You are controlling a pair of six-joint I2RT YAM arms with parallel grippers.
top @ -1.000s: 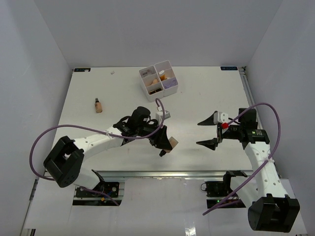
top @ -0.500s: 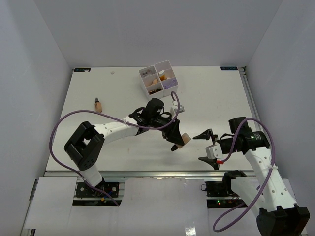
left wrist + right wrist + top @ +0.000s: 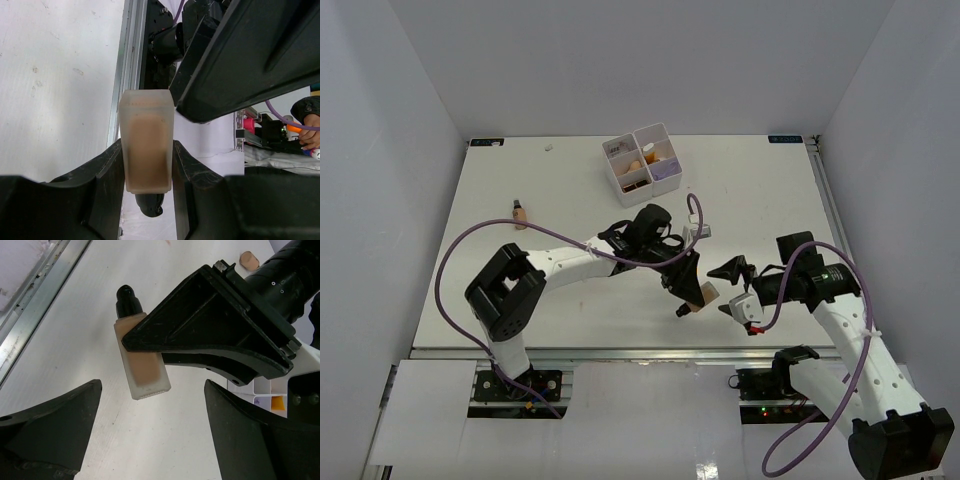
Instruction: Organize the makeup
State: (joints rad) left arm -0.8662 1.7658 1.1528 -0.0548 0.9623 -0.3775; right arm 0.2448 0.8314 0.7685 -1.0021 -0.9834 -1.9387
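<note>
Tan bottle [image 3: 146, 125] in left claw [image 3: 147, 152], second tan bottle [image 3: 520, 212] on table [image 3: 770, 190]

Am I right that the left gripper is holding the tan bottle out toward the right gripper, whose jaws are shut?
Not quite: the right gripper has its jaws wide open, as the right wrist view shows. The left gripper does hold the tan bottle out toward it.

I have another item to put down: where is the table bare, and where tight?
Bare: the table right of the white box; also far left, between box and small bottle. Tight: near centre, where the left tool holds the tan bottle beside the open right tool.
</note>
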